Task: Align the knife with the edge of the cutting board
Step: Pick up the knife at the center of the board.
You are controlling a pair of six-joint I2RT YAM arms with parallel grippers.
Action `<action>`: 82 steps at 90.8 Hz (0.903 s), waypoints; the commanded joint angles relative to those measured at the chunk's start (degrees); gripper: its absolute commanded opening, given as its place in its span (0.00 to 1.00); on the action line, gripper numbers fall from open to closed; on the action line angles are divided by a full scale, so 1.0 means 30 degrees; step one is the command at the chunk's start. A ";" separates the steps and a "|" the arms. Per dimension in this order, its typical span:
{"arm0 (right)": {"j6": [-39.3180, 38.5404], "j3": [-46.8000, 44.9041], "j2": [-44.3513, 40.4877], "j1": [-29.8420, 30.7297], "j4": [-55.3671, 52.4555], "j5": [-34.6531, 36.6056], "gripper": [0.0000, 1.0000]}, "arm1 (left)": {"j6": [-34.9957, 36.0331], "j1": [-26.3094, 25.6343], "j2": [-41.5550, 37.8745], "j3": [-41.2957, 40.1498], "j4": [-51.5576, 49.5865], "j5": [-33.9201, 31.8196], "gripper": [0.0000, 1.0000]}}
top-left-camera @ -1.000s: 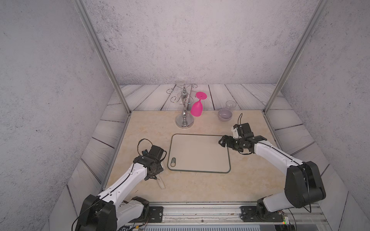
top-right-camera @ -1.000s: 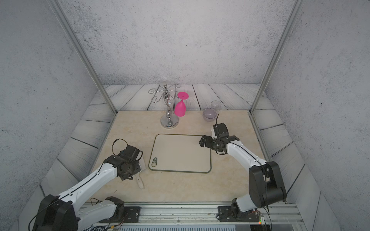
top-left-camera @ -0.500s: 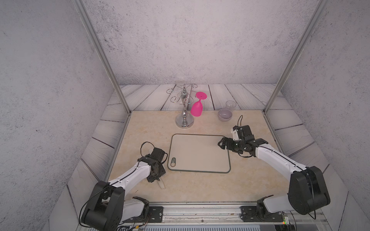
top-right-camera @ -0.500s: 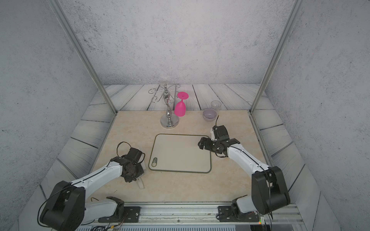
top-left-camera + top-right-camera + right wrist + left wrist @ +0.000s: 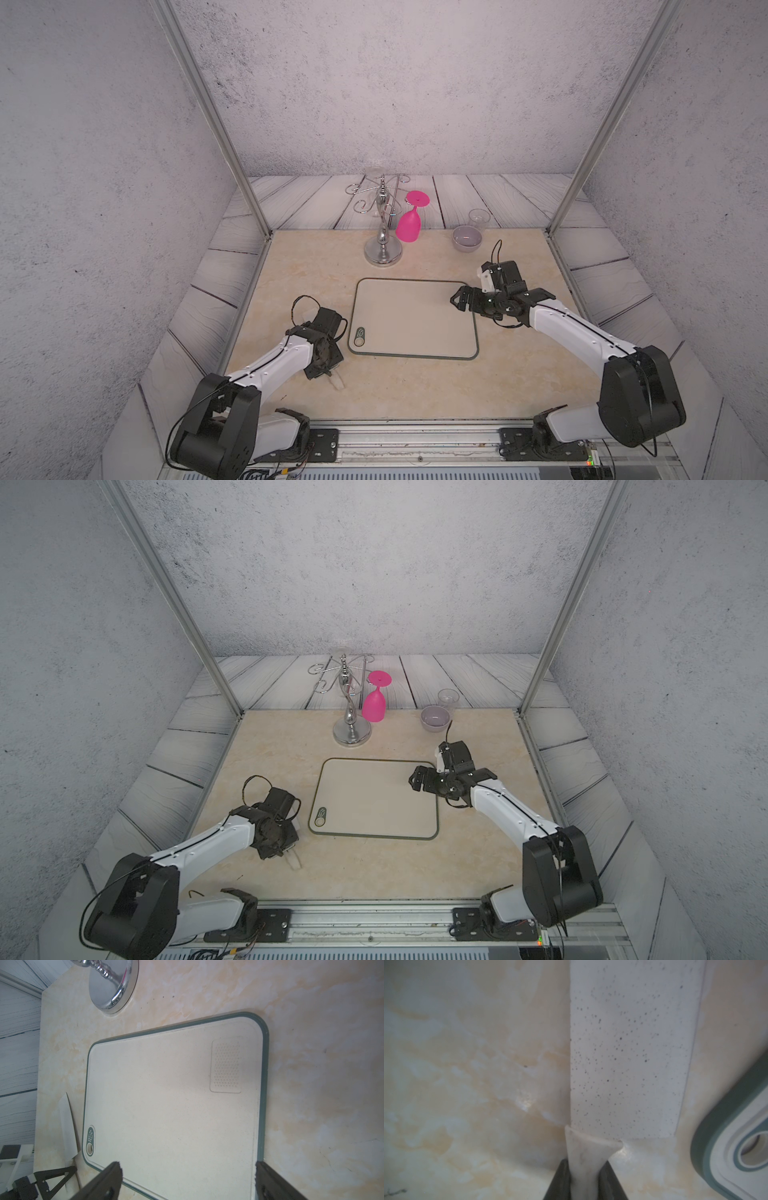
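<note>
- We see soft, even, bright light in both top views, shadows faint.
- Left wrist view: the cutting board rim blurs close up.
- Glare streaks the chrome stand.
</note>
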 commanded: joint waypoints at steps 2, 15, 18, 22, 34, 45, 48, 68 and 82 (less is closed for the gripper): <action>0.0153 -0.0351 -0.0610 0.0227 -0.0304 -0.0030 0.99 | 0.0231 0.0122 -0.0732 0.0193 -0.1211 -0.0681 0.00; 0.0375 -0.0608 -0.1004 0.0429 -0.0306 -0.0029 0.99 | 0.0647 0.0111 -0.1985 0.1052 -0.2604 -0.1560 0.00; 0.0449 -0.0734 -0.1120 0.0448 -0.0290 -0.0029 0.99 | 0.0866 0.0095 -0.2238 0.1208 -0.2702 -0.1505 0.00; 0.0563 -0.0888 -0.1295 0.0475 -0.0261 -0.0030 0.99 | 0.1115 0.0079 -0.2420 0.1438 -0.2839 -0.1368 0.00; 0.0921 -0.1647 -0.2061 0.0517 -0.0245 -0.0179 0.99 | 0.1657 -0.0322 -0.2388 0.2083 -0.2951 -0.0850 0.00; 0.1434 -0.2756 -0.3348 0.0500 -0.0624 0.0770 0.99 | 0.2045 -0.1495 -0.1841 0.2913 -0.2820 -0.0424 0.00; 0.1552 -0.3086 -0.3746 0.0494 -0.0765 0.1033 0.99 | 0.2070 -0.1955 -0.1601 0.3290 -0.2931 -0.0546 0.00; 0.2910 -0.4953 -0.6831 0.0469 -0.1762 0.2818 0.99 | 0.1902 -0.5147 0.0370 0.6230 -0.3108 -0.0985 0.00; 0.4007 -0.6098 -0.9013 0.0462 -0.2707 0.3762 0.99 | 0.1878 -0.7559 0.2711 0.8539 -0.2800 -0.1084 0.00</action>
